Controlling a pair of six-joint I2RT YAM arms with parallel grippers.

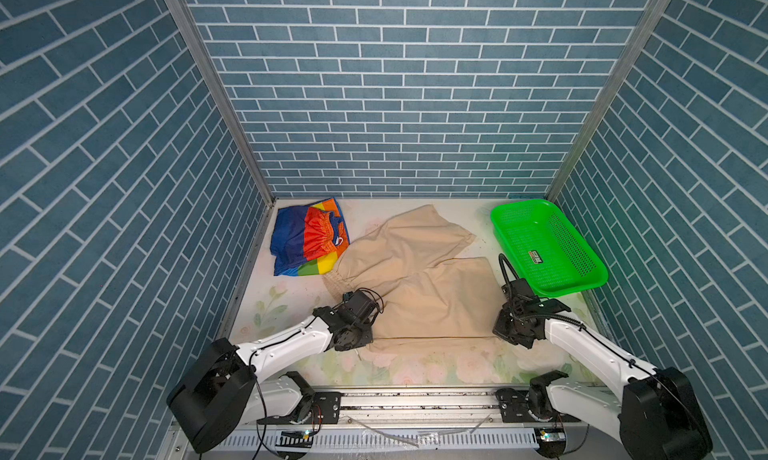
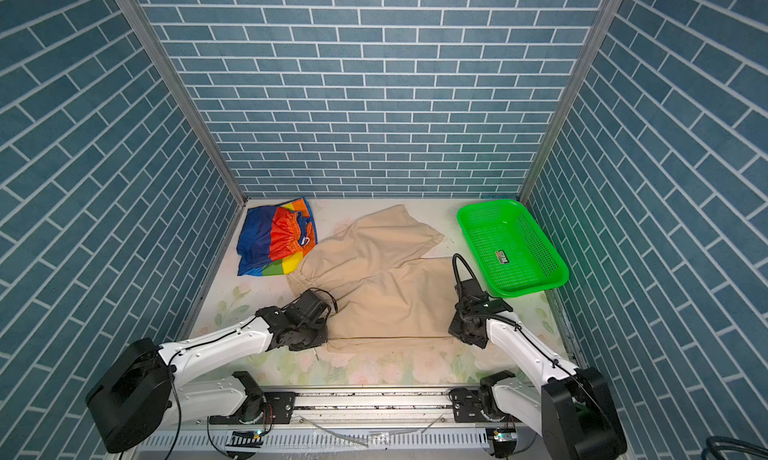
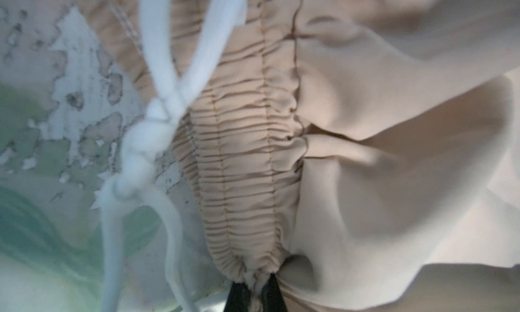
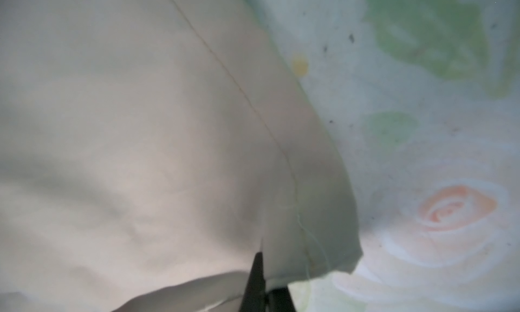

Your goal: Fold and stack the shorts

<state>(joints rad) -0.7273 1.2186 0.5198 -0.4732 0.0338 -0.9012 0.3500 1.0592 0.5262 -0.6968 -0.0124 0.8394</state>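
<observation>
Clamping: left gripper [image 3: 257,292] pinches beige shorts [image 1: 415,279] at waistband [image 3: 247,155]; right gripper [image 4: 266,288] pinches their hem [image 4: 323,183].
Risk: hem slipping free; drawstring [image 3: 135,161] beside left gripper snagging.

Beige shorts [image 1: 415,279] spread flat, centre, waistband twd left; rainbow-striped shorts [image 1: 309,242] folded, far-left corner, just beside them.

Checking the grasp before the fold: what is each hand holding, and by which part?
Both hold the beige shorts: left hand pinches the gathered waistband, right hand the near leg's hem corner.
</observation>
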